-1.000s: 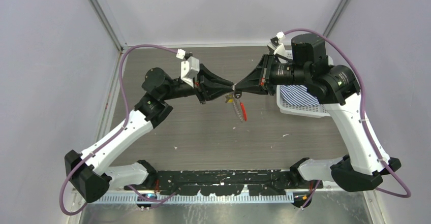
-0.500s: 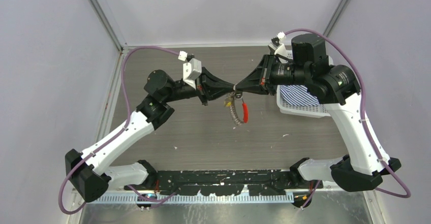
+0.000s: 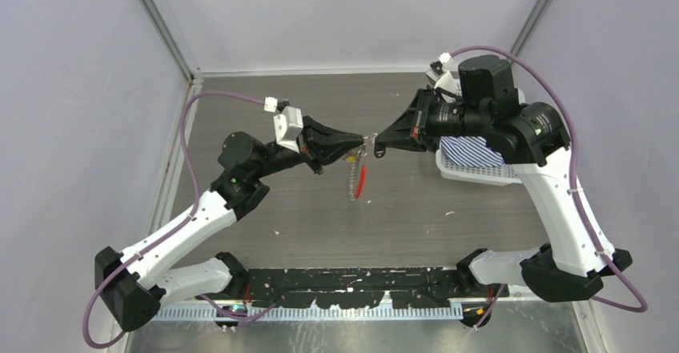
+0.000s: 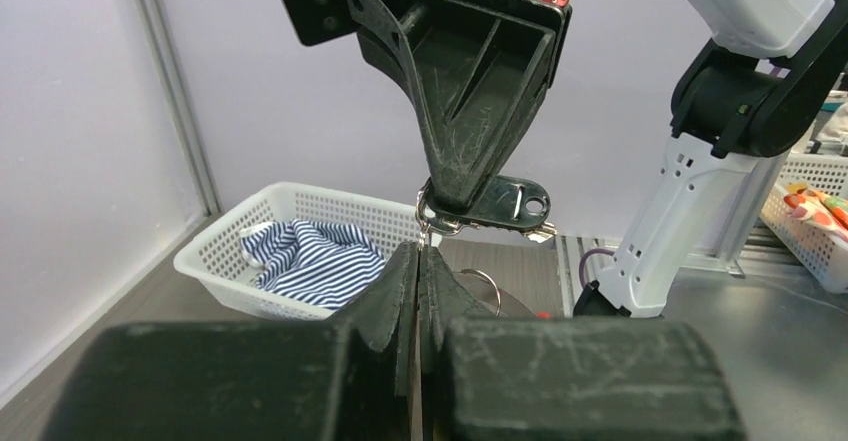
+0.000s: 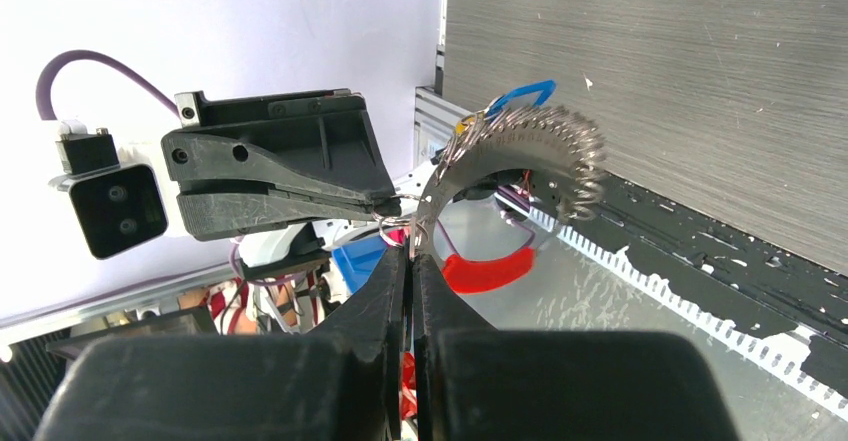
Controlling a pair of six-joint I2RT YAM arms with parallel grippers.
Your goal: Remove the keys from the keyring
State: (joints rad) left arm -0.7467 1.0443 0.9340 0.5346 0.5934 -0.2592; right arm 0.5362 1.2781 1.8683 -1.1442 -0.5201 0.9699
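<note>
basket [image 4: 300,201], striped cloth [image 4: 315,253] inside, keyring [image 3: 358,178] outside

keys [image 4: 510,201]: black-headed one level, pinched in my right gripper [image 4: 457,199] | keyring [image 3: 358,178]: silver coil, red section, dangling beneath

Left claw [image 3: 357,143] and right claw [image 3: 378,139] meet tip-to-tip, the keyring [image 3: 357,180] hanging, seemingly pinched.

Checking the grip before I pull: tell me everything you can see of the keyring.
The keyring is a silvery coiled-wire loop with a short red section, hanging freely between both grippers. At its top, small split rings meet the shut left gripper. The right gripper pinches a black-headed key attached there.
</note>
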